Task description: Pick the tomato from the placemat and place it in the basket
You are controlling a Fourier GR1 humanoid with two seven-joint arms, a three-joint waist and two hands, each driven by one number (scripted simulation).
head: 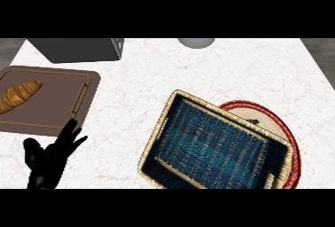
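Croissant [20, 95] on brown board [65, 108], far left. Left hand [49, 157] below board, fingers straight, spread upward, holding nothing. Woven basket [159, 133] centre-right, overlapping red-rimmed placemat [268, 119] — tomato's place cannot be told; only dark-green speck [255, 122] at basket's edge.

— What carries it all?
— A white marbled counter top [196, 75], faintly veined.
— And directly on it?
— At the left, a brown rectangular board [59, 111] with a grooved border; at the far edge, a dark grey box [75, 49]; right of it, a grey round thing [196, 42], cut off by the view; at the right, a round red-rimmed woven placemat [278, 122]; a rectangular straw-coloured wicker basket [161, 133], dark blue inside, sits askew over its left part.
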